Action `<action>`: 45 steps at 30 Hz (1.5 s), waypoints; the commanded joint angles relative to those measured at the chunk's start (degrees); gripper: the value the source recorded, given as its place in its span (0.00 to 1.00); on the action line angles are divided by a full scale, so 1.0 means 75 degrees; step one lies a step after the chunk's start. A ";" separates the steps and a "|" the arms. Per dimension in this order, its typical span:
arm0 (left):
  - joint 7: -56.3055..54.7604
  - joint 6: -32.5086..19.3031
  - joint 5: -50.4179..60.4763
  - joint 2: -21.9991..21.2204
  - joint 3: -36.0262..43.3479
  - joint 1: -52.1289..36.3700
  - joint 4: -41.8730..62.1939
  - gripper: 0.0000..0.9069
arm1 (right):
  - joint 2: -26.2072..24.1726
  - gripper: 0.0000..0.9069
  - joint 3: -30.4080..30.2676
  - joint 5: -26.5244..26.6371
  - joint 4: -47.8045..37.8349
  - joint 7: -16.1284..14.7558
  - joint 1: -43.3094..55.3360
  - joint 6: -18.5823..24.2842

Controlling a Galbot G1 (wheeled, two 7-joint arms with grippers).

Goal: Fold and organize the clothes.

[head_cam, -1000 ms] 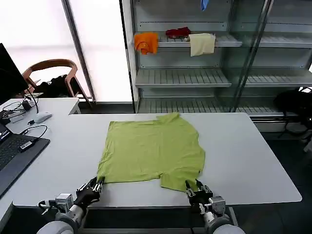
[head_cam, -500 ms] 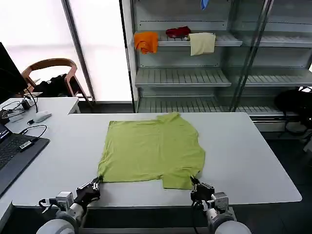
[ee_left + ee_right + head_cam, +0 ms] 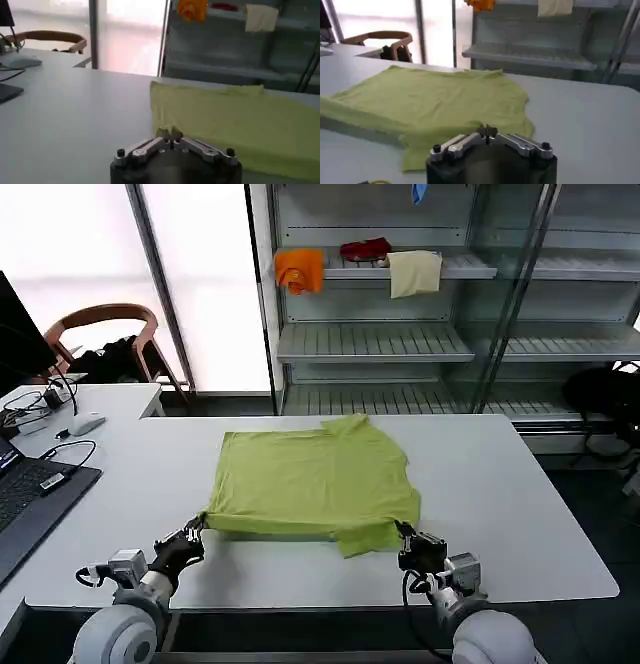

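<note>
On the far left of the white worktop (image 3: 120,484) lies a dark laptop (image 3: 30,504), with a grey mouse (image 3: 87,423) and some cables behind it. A wooden chair (image 3: 105,334) stands past that corner.

The left tool (image 3: 192,536) is raised above the worktop. Its fingers are pinched tight on the near left corner of the lime green T-shirt (image 3: 310,484). That corner is lifted a little off the worktop. In the left wrist view, the left tool (image 3: 171,136) nips a bit of the T-shirt (image 3: 235,125), and the cloth stands up like a low wall.

The T-shirt lies in the middle of the worktop. Its near edge is raised and its far part is flat.

The right tool (image 3: 407,540) is at the near right corner of the T-shirt. Its fingers are closed on that edge. In the right wrist view, the right tool (image 3: 487,132) has its tips pressed together over the T-shirt (image 3: 435,105).

Behind the worktop, a shelf (image 3: 375,344) holds an orange cloth (image 3: 300,271), a red cloth (image 3: 365,250) and a cream cloth (image 3: 415,274).
</note>
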 commanded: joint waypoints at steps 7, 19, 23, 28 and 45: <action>-0.0168 -0.0197 -0.0071 -0.0224 0.0768 -0.2359 0.1896 0.00 | 0.0261 0.00 -0.0307 -0.0438 -0.2268 -0.1062 0.2538 0.0071; 0.0043 -0.0347 0.0239 -0.0424 0.0926 -0.2530 0.2654 0.00 | 0.0622 0.00 -0.0715 -0.1068 -0.3243 -0.1117 0.3044 0.0369; 0.0082 -0.0403 0.0280 -0.0427 0.0919 -0.2507 0.2776 0.00 | 0.0692 0.00 -0.0726 -0.1159 -0.3382 -0.1089 0.3030 0.0456; 0.0284 -0.0415 0.0444 -0.0414 0.0935 -0.2530 0.2896 1.00 | 0.0703 0.09 -0.0729 -0.1187 -0.3389 -0.1009 0.2927 0.0521; 0.0128 0.0165 0.0982 0.0057 0.0609 -0.2047 0.1666 1.00 | 0.0296 1.00 -0.0328 -0.0153 -0.2140 -0.0140 0.2102 0.0198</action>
